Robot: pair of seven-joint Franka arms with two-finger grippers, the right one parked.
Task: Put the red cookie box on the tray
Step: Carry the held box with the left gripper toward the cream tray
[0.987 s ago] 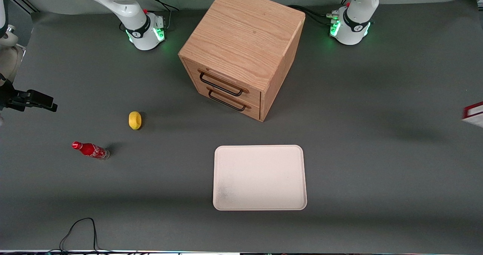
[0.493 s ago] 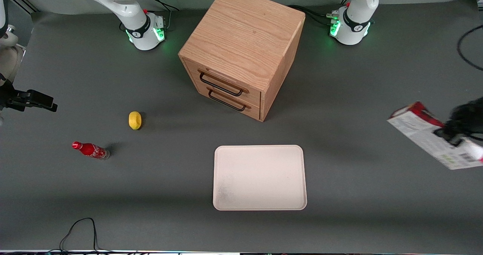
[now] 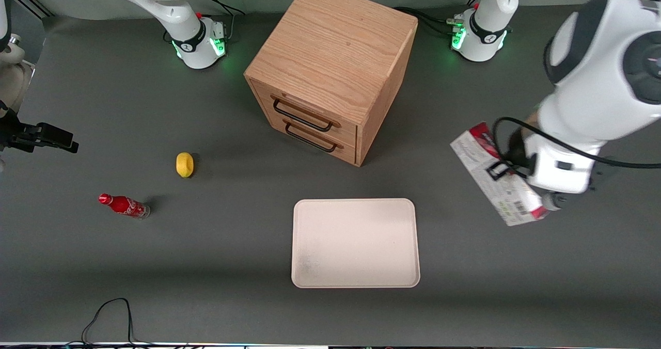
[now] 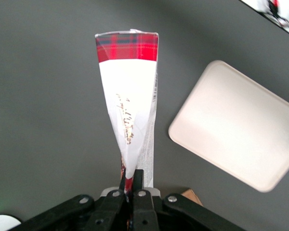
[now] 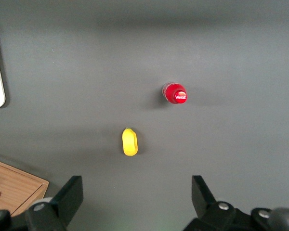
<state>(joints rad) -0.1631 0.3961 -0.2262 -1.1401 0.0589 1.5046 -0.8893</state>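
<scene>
**Box in hand, off the bench, not on tray yet**

Hand toward working arm's end of bench, up in the air, fingers pressed onto thin edge of box. Box pinched near mid-length, hanging tilted, whitish label face w/ print toward front cam, red plaid end pointing away from hand. Clear of bench surface, touching nothing but the fingers. Tray flat on bench, nothing on it, well apart from box, toward parked arm's end relative to box; nearer front cam than cabinet. Cabinet: 2 drawers, both shut, dark handles. Lemon and cola bottle toward parked arm's end, near each other, not touching; bottle nearer front cam. Black cable loop at bench edge nearest front cam.
</scene>
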